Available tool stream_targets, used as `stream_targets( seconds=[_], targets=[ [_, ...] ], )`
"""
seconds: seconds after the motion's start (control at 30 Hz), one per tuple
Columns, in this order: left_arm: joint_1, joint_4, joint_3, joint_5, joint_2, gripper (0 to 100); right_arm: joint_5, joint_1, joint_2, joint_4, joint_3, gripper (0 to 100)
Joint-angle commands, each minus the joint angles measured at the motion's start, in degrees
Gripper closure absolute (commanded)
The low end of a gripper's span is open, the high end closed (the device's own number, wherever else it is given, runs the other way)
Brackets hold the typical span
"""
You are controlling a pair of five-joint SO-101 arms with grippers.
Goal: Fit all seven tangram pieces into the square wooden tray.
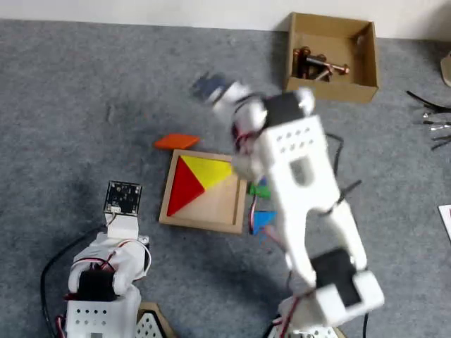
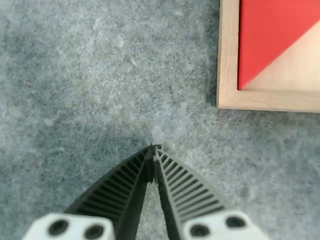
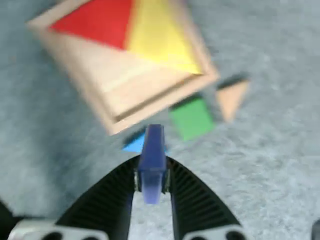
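A: Start close in. What worries you about your left gripper (image 2: 154, 150)?

B: Its fingers are pressed together with nothing between them, low over the grey felt table cover (image 1: 84, 105), just beside a near corner of the square wooden tray (image 1: 199, 220). If you swing that arm sideways, it may nudge the tray, which looks loose on the felt.

A: And inside the tray?

B: A large red triangle (image 1: 184, 189) and a large yellow triangle (image 1: 208, 171) lie flat, meeting along one edge. The rest of the floor is bare wood. A clumsy placement could land on the yellow one or catch on the rim.

A: What about the loose pieces?

B: A small green square (image 1: 260, 189) and a light blue triangle (image 1: 263, 220) sit under your right arm. A pale wood-coloured triangle (image 3: 231, 98) lies near the green square. A low pass could sweep them off. A flat orange parallelogram (image 1: 176, 141) lies just beyond the tray.

A: Farthest out?

B: Your right gripper (image 3: 152, 167) is raised past the tray's far side, clamped on a dark blue piece (image 3: 152, 150). The piece is held on edge and sticks out past the tips. With that thin grip it could twist or slip on the way down.
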Motion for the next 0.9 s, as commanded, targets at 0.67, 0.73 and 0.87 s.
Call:
stream_targets(
  seconds=[0.67,0.73,0.87],
  targets=[
    [-0.75,0.26,1.1,0.35,-0.92,99,14.33,-7.78,-15.52,-11.03,28.88,99.4],
    [-0.75,0.26,1.1,0.35,-0.92,99,13.19,-7.87,-15.52,-11.03,28.97,99.4],
    [-0.75,0.26,1.1,0.35,-0.92,99,12.22,-7.87,-15.52,-11.12,28.79,99.4]
  ],
)
